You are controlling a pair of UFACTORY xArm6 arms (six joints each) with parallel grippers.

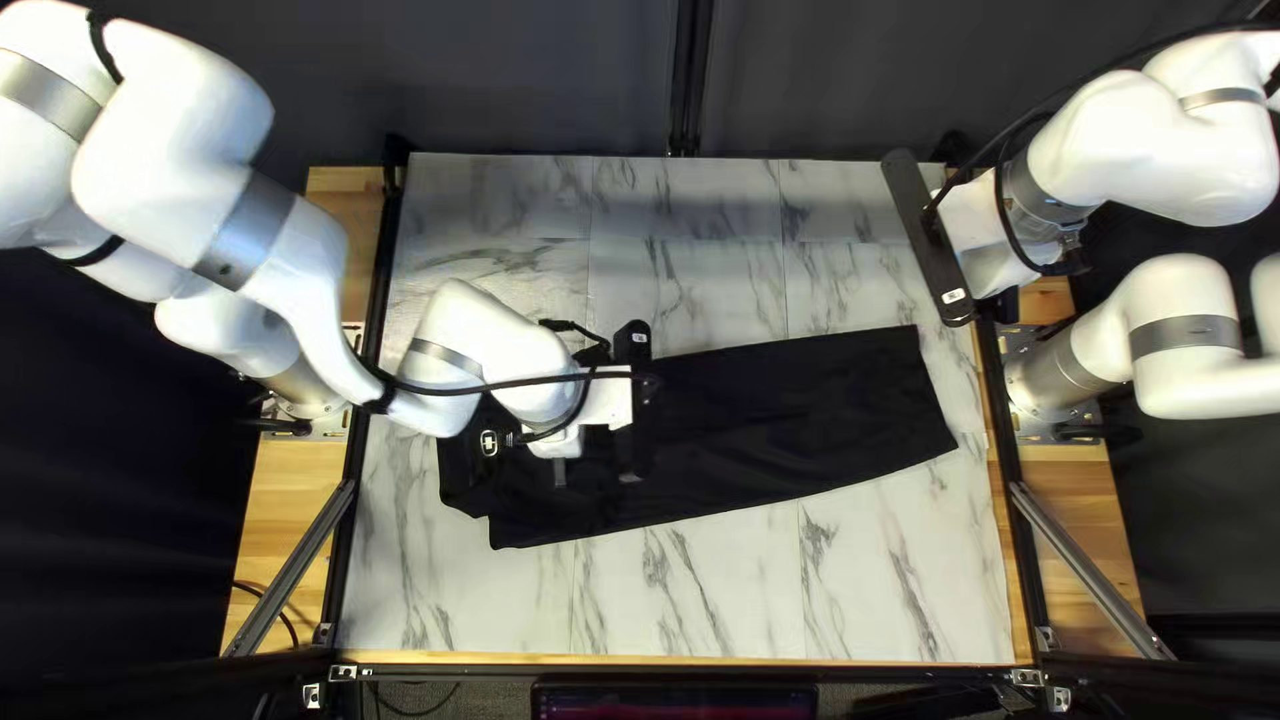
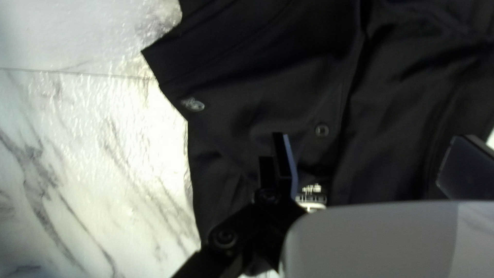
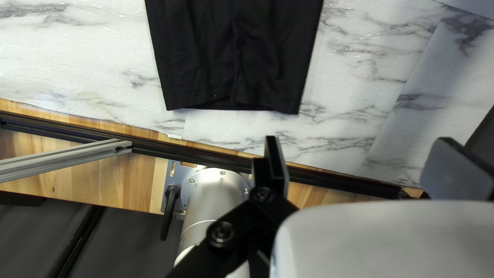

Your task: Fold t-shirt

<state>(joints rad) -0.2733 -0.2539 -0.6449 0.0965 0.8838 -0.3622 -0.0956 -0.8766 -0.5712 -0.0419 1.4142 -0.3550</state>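
Black t-shirt lies as a long strip on worktop; lengthwise folding looks done. Left end effector spread over buttoned end; right end effector spread, beyond hem. Next, probably: grip an end, fold crosswise.

Tabletop: white marble pattern, grey veins
Curtain: dark, behind tabletop's far edge
Side boards: pale wood
Braces: slanting grey metal
Light: glare on tabletop

T-shirt on tabletop, left jaws over its left part, right jaws behind its right end
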